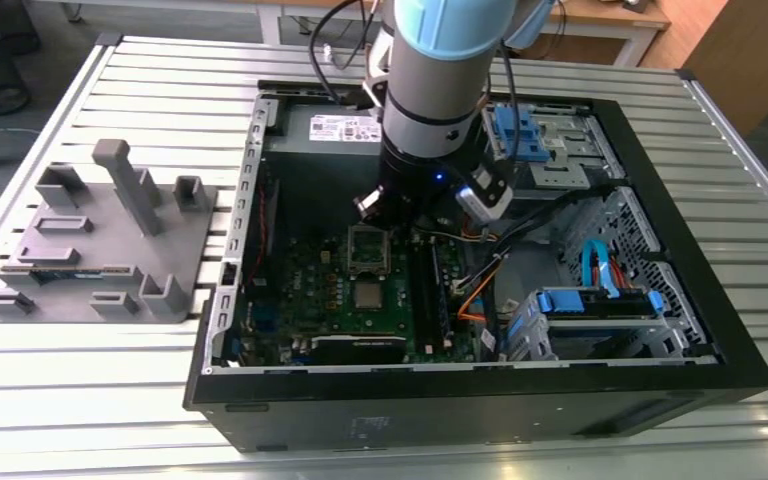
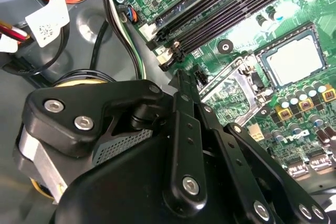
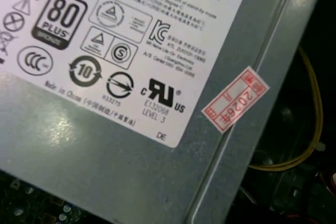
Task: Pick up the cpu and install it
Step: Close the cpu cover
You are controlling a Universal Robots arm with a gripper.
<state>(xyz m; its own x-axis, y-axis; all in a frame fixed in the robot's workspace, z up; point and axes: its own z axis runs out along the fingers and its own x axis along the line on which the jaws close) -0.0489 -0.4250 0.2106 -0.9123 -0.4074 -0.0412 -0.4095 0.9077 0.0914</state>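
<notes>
Inside the open computer case point(image 1: 491, 395), we are seeing the gripper point(image 1: 387, 212) hanging low over the green board point(image 1: 304, 290), at the end nearest the grey power supply point(image 1: 324, 128). In the second wrist view the gripper point(image 2: 181, 80) is pointing down at the board point(image 2: 247, 30) from behind its own black linkage, and we cannot tell how far it is open.

The cpu point(image 1: 367, 294) is lying apart from the gripper, flat in the dark square socket of the board, with its pale silvery top facing up point(image 2: 293, 59). Between gripper and cpu, the socket's metal hinged frame point(image 1: 368, 250) is standing swung open, off the chip; we are looking through its window at green board in the second wrist view point(image 2: 231, 85). Long black memory slots point(image 2: 236, 9) are running beside the socket.

In the first wrist view we are facing the power supply's labelled side point(image 3: 131, 145), with a red-and-white sticker point(image 3: 236, 99) on its edge and a yellow wire point(image 3: 310, 129) looping past it.

Outside the case, on the exterior view's left, a grey plastic holder point(image 1: 184, 250) is resting on the slatted metal table point(image 1: 91, 400), and a long thin memory stick point(image 1: 71, 271) is sitting in it.
</notes>
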